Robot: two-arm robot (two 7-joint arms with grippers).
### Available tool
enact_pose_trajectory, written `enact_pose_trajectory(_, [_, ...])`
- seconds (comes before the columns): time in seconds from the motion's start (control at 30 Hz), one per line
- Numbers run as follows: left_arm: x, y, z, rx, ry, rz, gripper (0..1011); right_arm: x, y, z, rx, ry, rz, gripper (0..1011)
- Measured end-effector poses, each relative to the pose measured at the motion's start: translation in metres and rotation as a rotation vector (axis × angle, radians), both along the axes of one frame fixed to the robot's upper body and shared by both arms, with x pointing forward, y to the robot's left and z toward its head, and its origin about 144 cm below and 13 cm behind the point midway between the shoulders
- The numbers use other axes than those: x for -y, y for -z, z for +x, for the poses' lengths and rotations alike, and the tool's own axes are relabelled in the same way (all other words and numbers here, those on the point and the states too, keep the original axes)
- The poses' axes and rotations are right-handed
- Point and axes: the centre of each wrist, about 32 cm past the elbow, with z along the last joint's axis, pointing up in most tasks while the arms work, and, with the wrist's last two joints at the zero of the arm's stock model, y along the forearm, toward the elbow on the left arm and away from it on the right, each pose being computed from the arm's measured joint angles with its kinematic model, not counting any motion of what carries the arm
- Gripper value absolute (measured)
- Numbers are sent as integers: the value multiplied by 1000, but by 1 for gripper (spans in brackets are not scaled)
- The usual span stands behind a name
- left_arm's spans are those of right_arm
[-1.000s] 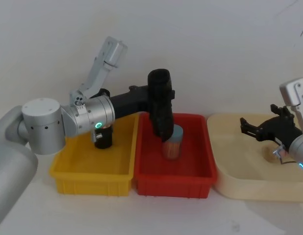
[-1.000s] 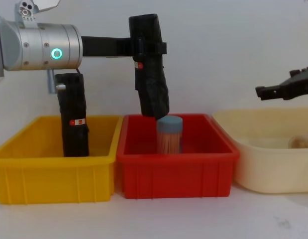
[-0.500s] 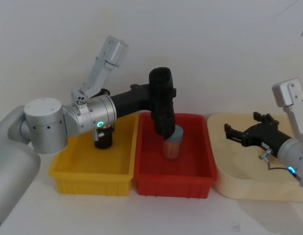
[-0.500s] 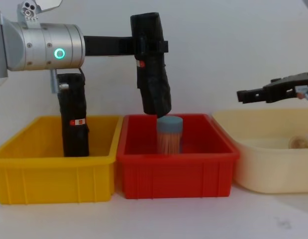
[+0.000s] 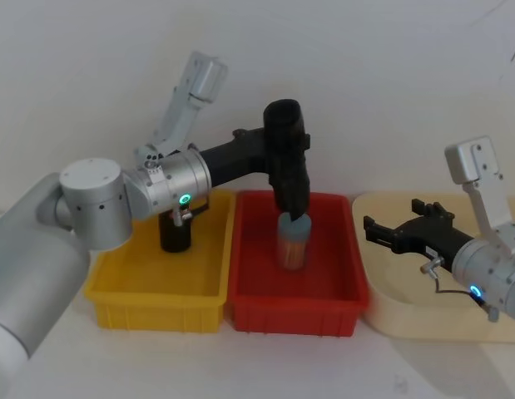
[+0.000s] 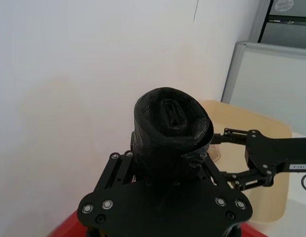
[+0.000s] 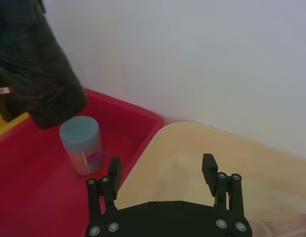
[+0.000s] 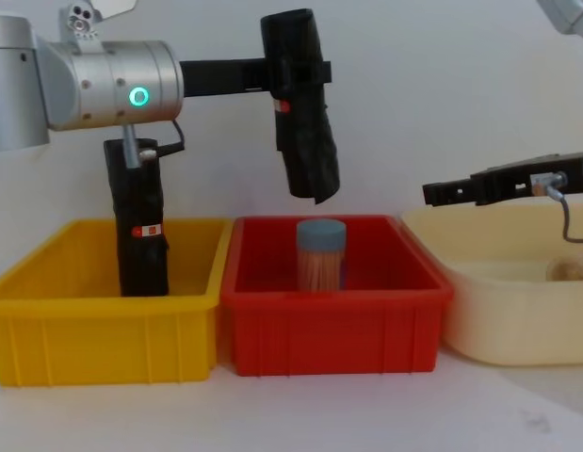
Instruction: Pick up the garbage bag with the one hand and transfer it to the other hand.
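One garbage bag [image 8: 308, 151], red label [image 8: 283, 106] unreadable, clamped in left end effector [image 8: 296, 73]; right end effector [image 7: 161, 164] jaws apart.

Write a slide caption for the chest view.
Left end effector holds a rolled black garbage bag above the red bin; the open right end effector hovers over the cream tray.
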Motion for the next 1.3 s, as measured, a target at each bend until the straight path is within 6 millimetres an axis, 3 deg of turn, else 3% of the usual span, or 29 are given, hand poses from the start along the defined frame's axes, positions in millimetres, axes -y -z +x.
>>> enact_pose_trajectory(0.5, [17,0,21,-43,72,-18,371,-2,-2,-2,42,-42,63,999])
enact_pose_trajectory(1.3, [26,0,28,-76,115,-13,371,0,-5,-3,116,-251,165,999])
